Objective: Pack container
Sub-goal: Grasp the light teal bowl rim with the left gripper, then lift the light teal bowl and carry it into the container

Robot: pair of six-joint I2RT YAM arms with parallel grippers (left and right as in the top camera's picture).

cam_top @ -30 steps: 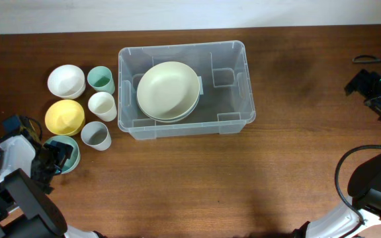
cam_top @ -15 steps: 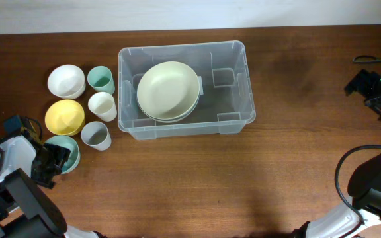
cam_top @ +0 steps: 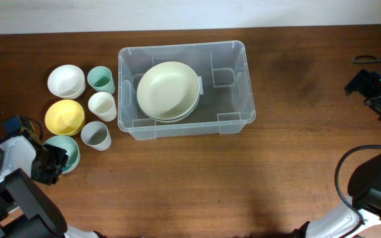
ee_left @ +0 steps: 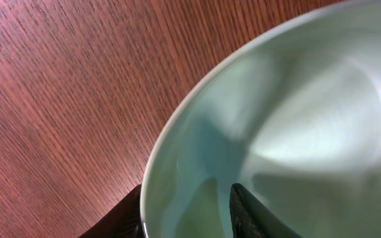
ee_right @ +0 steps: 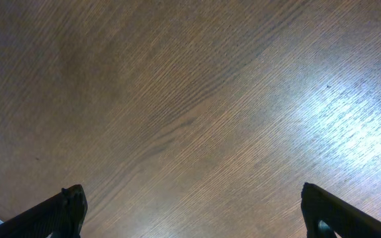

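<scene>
Large clear rectangular plastic tub (cam_top: 230, 99) mid brown wooden table (cam_top: 276, 185), mouth up, long axis left to right.
Likely light, stiff, slick; best taken by the thick rim. Left end effector (ee_left: 187, 211) part-open astride the rim of a pale teal bowl (ee_left: 296, 99), not clamped; right end effector (ee_right: 194, 211) wide open, empty.

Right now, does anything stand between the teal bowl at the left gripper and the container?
Yes. The grey cup and the white cup stand between the teal bowl and the left wall of the container, so the bowl would probably have to go over them.
</scene>
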